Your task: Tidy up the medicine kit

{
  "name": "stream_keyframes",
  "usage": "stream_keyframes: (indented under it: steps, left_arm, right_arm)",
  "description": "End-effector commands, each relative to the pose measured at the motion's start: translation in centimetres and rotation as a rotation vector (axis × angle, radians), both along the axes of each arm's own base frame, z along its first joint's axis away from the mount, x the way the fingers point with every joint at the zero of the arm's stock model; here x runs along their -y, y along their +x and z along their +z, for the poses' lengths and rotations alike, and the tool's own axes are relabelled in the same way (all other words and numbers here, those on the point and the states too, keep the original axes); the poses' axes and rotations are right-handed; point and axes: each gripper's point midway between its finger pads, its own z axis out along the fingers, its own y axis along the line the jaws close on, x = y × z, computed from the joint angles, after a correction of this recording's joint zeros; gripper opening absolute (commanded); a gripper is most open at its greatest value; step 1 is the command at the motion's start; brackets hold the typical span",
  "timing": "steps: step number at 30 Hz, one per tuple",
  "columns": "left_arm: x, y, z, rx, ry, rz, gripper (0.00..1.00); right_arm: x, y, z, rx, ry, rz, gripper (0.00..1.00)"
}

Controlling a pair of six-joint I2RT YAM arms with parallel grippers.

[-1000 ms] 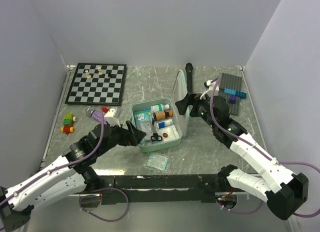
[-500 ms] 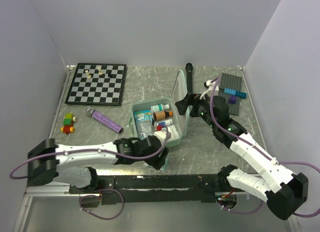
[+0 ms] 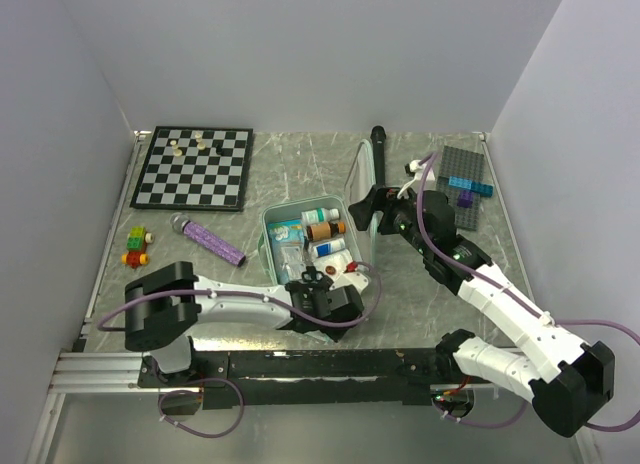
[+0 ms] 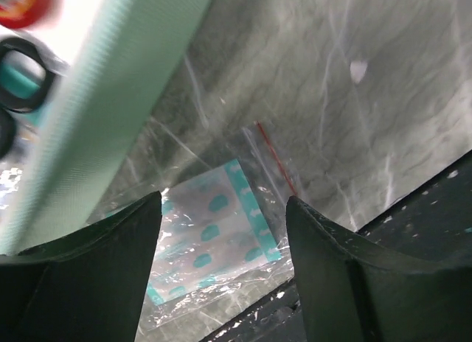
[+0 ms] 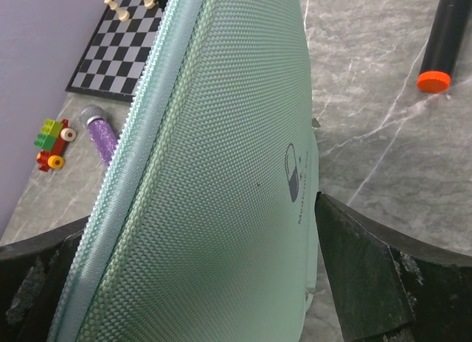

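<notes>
The medicine kit [image 3: 270, 227] is a mint-green zip case, open in mid-table, with bottles, packets and black scissors [image 3: 312, 275] inside. Its lid [image 3: 357, 179] stands upright. My right gripper [image 3: 376, 204] is open around the lid; in the right wrist view the lid [image 5: 221, 172] with its pill logo fills the space between the fingers. My left gripper [image 3: 328, 306] is open at the kit's near edge. In the left wrist view it [image 4: 223, 202] hangs just above a clear bag of teal-dotted plasters [image 4: 210, 235], beside the kit's wall [image 4: 110, 99]. The bag is hidden in the top view.
A chessboard [image 3: 193, 168] lies at the back left. A purple microphone toy [image 3: 208, 241] and a small brick car [image 3: 136, 246] lie left of the kit. A black microphone [image 3: 380, 154] and a grey baseplate with blue bricks [image 3: 464, 184] lie at the back right. A black rail [image 3: 320, 364] runs along the front.
My left arm has swung from the kit's left side across to its near edge, over the bag. The right arm has not moved.
</notes>
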Motion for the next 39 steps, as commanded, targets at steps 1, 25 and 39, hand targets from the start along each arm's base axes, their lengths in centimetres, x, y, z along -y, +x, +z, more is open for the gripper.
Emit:
stream_keyframes:
  steps: [1,25,39]
  left_arm:
    - [1.4,-0.5,0.7,0.022,-0.015,-0.048,0.72]
    - [-0.9,-3.0,-3.8,-0.063,0.187,-0.080,0.36]
    - [-0.2,-2.9,2.0,-0.007,-0.026,-0.080,0.01]
  right_arm:
    - [0.5,0.0,-1.0,-0.040,-0.040,-0.010,1.00]
    - [0.4,-0.2,-1.5,-0.063,-0.033,-0.006,1.00]
    - [0.4,-0.5,-0.9,-0.051,-0.024,0.002,1.00]
